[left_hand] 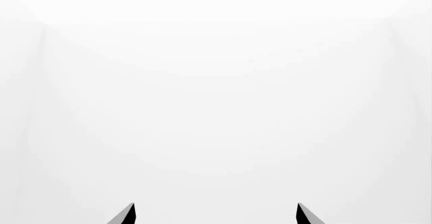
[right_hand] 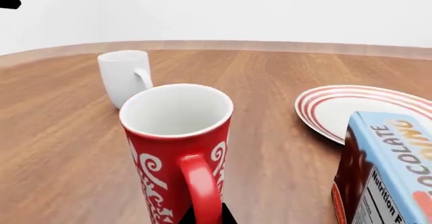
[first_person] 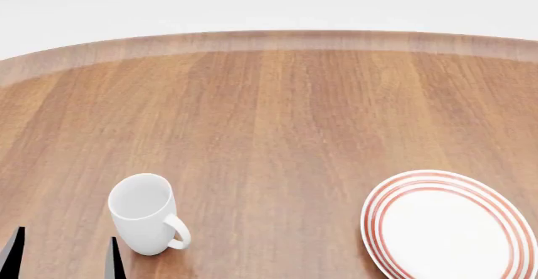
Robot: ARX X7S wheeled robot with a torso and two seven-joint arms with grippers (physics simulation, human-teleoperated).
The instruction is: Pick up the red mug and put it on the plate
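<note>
Left tool [first_person: 63, 254]: two dark finger tips at roughly 7 o'clock in the head view, spread apart with nothing between them, released; its own wrist camera shows the same two tips [left_hand: 216, 215] parted against plain white. White mug [first_person: 145, 213]: upright on the desk [first_person: 278, 121], just beside the left tool at its 1 o'clock, handle turned toward 4 o'clock in the head view; the right wrist view shows it [right_hand: 125, 75] standing beyond the red mug. Red mug [right_hand: 177, 148]: upright, white inside, white swirl pattern, loop handle facing the right wrist camera; it fills the near field of that view, and a small dark part of the right tool shows at the frame edge directly below the handle, so the mug stands close in front of that tool; whether the right tool is spread or clenched, and whether it touches the mug, cannot be told. The red mug is outside the head view. Plate [first_person: 376, 228]: white with red rim rings, flat on the desk at 4 o'clock in the head view, well apart from the white mug; in the right wrist view its rim [right_hand: 317, 114] lies near the red mug, not touching. Chocolate carton [right_hand: 388, 173]: blue and brown, printed lettering, in front of the plate and beside the red mug, apart from it.
</note>
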